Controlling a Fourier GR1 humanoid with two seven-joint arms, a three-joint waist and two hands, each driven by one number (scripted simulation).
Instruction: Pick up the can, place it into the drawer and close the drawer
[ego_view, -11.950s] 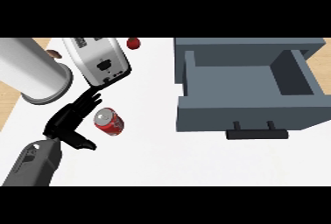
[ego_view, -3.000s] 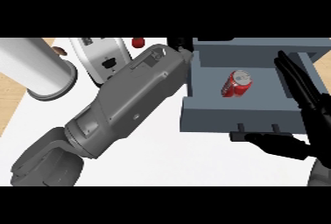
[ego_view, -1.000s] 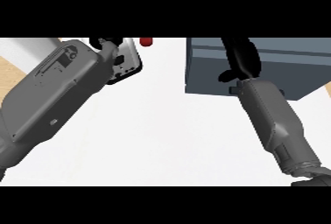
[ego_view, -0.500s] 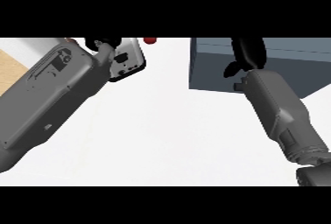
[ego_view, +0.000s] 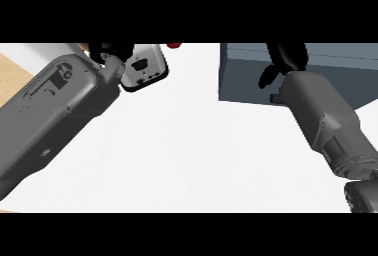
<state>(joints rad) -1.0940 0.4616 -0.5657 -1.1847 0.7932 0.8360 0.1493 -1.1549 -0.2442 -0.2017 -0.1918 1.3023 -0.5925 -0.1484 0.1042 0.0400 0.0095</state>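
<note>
From the head view, I have the right hand (ego_view: 286, 57) up against the front of the grey drawer (ego_view: 244, 72), its dark fingers (ego_view: 266, 77) pointing up over the top of the unit, only the thumb in front of the face; I can't tell from here whether they are curled or straight, and they hold nothing I can see. The drawer looks pushed in, a plain grey block with no open cavity showing, so I judge the closing step done or nearly so. The can is not visible anywhere; I take it to be inside the drawer, though I can't confirm that. My left hand (ego_view: 111, 50) sits at the top edge beside a white appliance (ego_view: 144, 67), mostly cut off, fingers unreadable. The white tabletop (ego_view: 192, 150) between the forearms carries nothing else of the task.
</note>
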